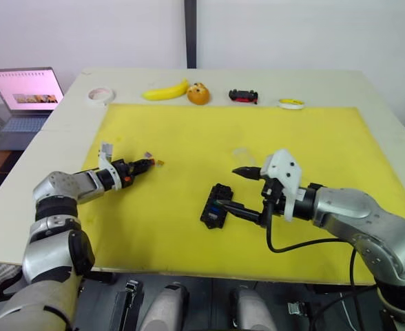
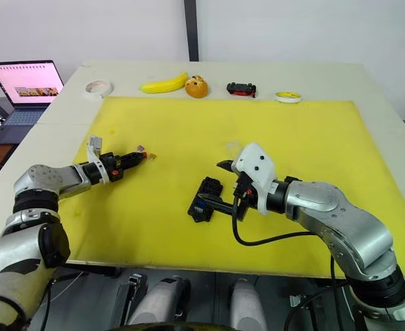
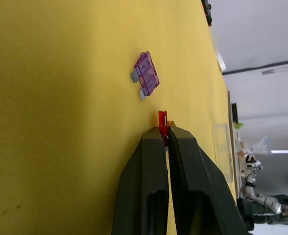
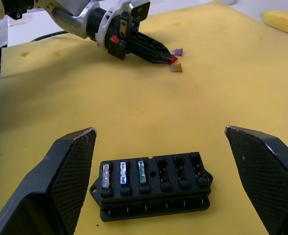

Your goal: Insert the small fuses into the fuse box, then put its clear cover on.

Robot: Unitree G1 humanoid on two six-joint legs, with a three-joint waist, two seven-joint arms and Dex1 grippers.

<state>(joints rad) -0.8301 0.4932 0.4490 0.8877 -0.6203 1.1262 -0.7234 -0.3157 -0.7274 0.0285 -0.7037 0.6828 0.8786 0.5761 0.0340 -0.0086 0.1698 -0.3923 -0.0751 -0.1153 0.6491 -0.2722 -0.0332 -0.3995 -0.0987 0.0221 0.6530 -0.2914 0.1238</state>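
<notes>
The black fuse box (image 4: 154, 188) lies on the yellow mat (image 1: 189, 131), with grey, blue and green fuses in three slots of one row. My right gripper (image 1: 237, 190) is open, one finger on each side of the box, not touching it. To the left, my left gripper (image 1: 147, 164) is shut on a red fuse (image 3: 162, 122), low over the mat. A purple fuse (image 3: 146, 75) and an orange fuse (image 4: 176, 68) lie loose just beyond its tip. The clear cover (image 1: 242, 155) rests faintly on the mat behind the box.
Along the table's far edge are a white tape roll (image 1: 100, 94), a banana (image 1: 165, 91), an orange (image 1: 198, 94), a black-and-red toy car (image 1: 244, 96) and a yellow tape roll (image 1: 291, 103). A laptop (image 1: 25, 96) stands off the far left corner.
</notes>
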